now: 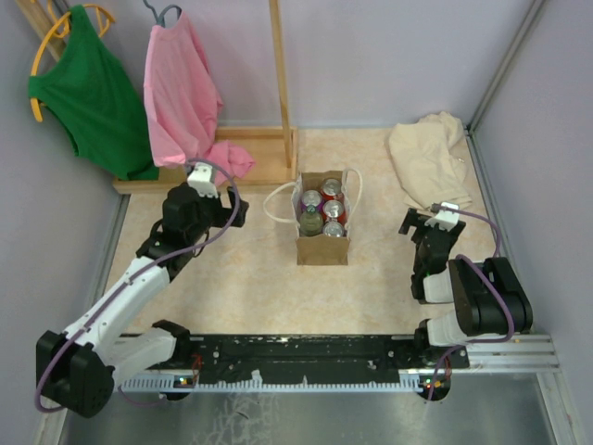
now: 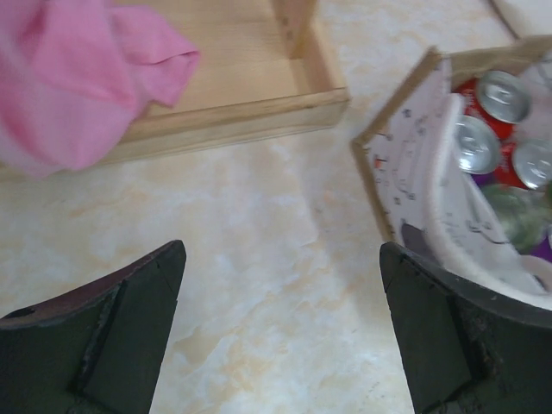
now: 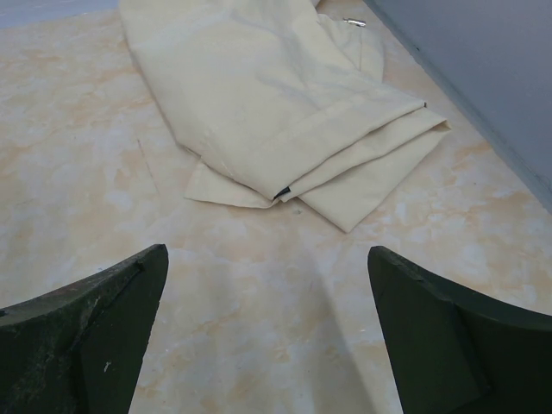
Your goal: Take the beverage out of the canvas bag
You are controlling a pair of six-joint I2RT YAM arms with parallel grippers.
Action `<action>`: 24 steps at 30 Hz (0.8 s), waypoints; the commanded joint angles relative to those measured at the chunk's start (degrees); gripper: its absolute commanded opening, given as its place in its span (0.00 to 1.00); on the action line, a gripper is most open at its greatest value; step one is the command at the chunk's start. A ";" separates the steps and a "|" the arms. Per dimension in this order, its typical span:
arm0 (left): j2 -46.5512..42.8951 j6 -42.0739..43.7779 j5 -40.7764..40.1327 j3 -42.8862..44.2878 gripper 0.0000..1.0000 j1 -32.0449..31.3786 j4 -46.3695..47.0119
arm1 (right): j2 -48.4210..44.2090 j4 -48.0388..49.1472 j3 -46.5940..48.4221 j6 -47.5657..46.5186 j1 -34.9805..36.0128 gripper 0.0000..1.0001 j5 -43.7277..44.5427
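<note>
The tan-brown canvas bag (image 1: 323, 248) stands upright at the table's middle, with white rope handles (image 1: 274, 199). Several cans (image 1: 321, 210) stand inside it, red ones and a purple one, beside a green bottle. In the left wrist view the bag (image 2: 405, 164) is at the right with silver can tops (image 2: 503, 95) showing. My left gripper (image 1: 211, 173) is open and empty, to the left of the bag, above bare table (image 2: 281, 250). My right gripper (image 1: 435, 218) is open and empty, to the right of the bag (image 3: 267, 254).
A wooden rack base (image 1: 246, 158) holds a hanging pink shirt (image 1: 182, 93) and a green shirt (image 1: 93, 88) at the back left. A pale beige cloth heap (image 1: 428, 158) lies at the back right, just ahead of my right gripper (image 3: 285, 112). Walls enclose both sides.
</note>
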 commanded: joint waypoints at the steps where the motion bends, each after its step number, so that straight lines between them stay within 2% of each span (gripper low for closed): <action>1: 4.41 4.20 4.70 7.36 1.00 -5.51 1.87 | 0.03 2.62 1.33 0.11 0.31 0.99 0.63; 5: 7.89 5.68 7.20 14.04 1.00 -8.49 2.22 | 0.03 2.62 1.35 0.10 0.32 0.99 0.62; 9: 12.28 4.52 15.60 23.71 1.00 -8.70 -0.30 | 0.03 2.62 1.35 0.04 0.24 0.99 0.69; 14: 20.61 4.97 21.78 35.79 1.00 -9.73 -5.07 | 0.03 2.57 1.35 0.11 0.32 0.99 0.67; 19: 27.28 8.06 21.72 39.95 1.00 -14.68 -6.65 | 0.03 2.60 1.35 0.04 0.31 0.99 0.64; 24: 29.89 9.15 20.91 40.92 0.97 -18.44 -6.58 | -0.01 2.62 1.35 0.04 0.29 0.99 0.65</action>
